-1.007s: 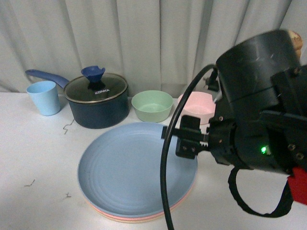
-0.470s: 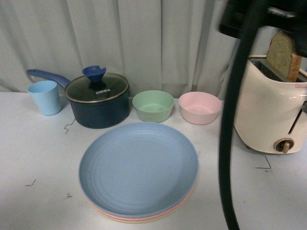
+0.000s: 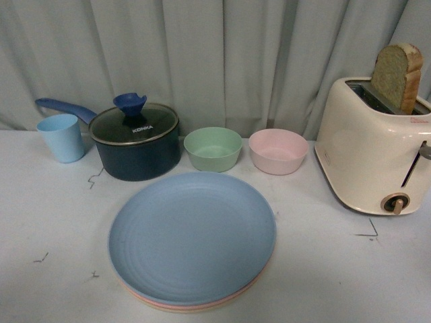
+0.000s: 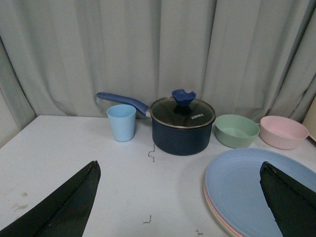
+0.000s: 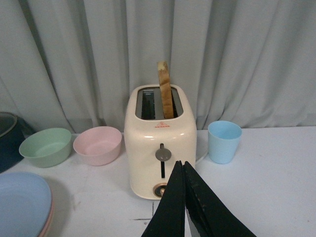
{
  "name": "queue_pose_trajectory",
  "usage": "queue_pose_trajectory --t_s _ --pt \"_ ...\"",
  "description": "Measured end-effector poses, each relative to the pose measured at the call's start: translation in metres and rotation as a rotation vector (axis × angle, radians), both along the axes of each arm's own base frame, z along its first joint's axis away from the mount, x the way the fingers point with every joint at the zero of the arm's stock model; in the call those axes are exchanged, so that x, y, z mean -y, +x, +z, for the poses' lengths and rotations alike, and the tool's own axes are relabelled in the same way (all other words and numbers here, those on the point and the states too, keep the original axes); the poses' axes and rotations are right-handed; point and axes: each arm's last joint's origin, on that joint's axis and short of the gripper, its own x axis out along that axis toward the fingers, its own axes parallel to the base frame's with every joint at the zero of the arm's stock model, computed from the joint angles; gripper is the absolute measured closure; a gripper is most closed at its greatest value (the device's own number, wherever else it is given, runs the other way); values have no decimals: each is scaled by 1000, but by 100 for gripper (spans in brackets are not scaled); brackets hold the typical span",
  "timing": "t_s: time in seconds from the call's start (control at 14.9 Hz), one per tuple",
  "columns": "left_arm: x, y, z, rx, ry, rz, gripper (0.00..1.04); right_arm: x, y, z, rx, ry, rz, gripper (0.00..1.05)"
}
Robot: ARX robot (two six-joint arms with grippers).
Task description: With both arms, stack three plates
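The three plates lie in one stack on the white table. The light blue plate (image 3: 192,235) is on top. Under it only the rims of the cream-beige plate (image 3: 145,298) and the pink plate (image 3: 172,306) show. The stack also shows in the left wrist view (image 4: 252,190) and at the edge of the right wrist view (image 5: 22,202). No arm shows in the front view. My left gripper (image 4: 180,197) is open and empty, held back above the table left of the stack. My right gripper (image 5: 181,170) is shut and empty, in front of the toaster.
Behind the stack stand a light blue cup (image 3: 62,137), a dark blue pot (image 3: 137,142) with a glass lid, a green bowl (image 3: 213,149) and a pink bowl (image 3: 278,151). A cream toaster (image 3: 374,153) with bread stands at the right. A second blue cup (image 5: 224,141) stands beyond it.
My right arm, which filled the right of the front view, has drawn up and out of that view. The stack of plates has not moved.
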Motion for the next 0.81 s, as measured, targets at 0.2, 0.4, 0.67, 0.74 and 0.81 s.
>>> queue_pose_trajectory --t_s 0.2,0.4,0.67,0.74,0.81 --pt "0 0 0 0 0 3 7 15 -15 -6 6 -2 -1 103" --pt "0 0 0 0 0 0 7 13 -27 -12 -3 -3 10 103" --pt "0 0 0 0 0 0 7 13 -37 -17 19 -3 11 103" --pt "0 0 0 0 0 1 7 13 -40 -16 22 -3 11 103" --pt "0 0 0 0 0 0 7 13 -41 -16 17 -3 11 103"
